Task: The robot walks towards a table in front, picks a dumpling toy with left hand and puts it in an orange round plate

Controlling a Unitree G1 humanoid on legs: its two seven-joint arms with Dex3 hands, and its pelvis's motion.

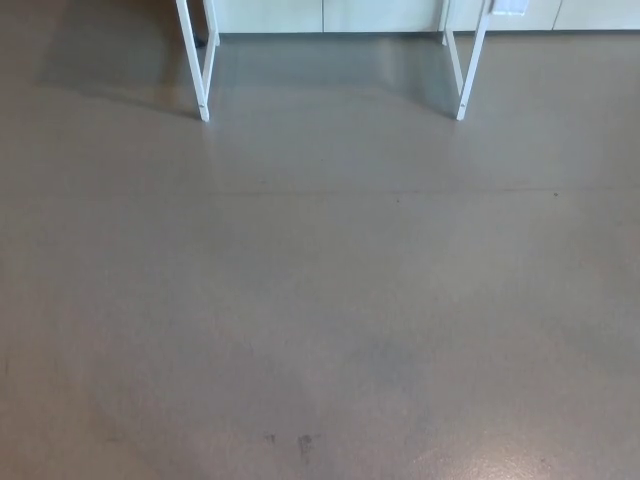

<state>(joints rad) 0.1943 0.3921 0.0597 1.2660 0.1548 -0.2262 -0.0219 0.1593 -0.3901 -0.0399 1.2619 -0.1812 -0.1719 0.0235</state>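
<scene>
Grey floor (320, 300) and white bench legs (205, 60) only; neither hand nor the dumpling toy shows, so its handling stays unjudged.

Floor (320, 300): smooth grey, faint sheen, few scuffs. Table legs (203, 70): white painted, smooth.

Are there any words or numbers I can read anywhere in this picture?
None: no words, numbers or signs show.
The grey floor is bare of writing.
The white table legs carry no labels.
The pale wall panels behind are blank.
A small white patch at the top edge shows nothing readable.
</scene>
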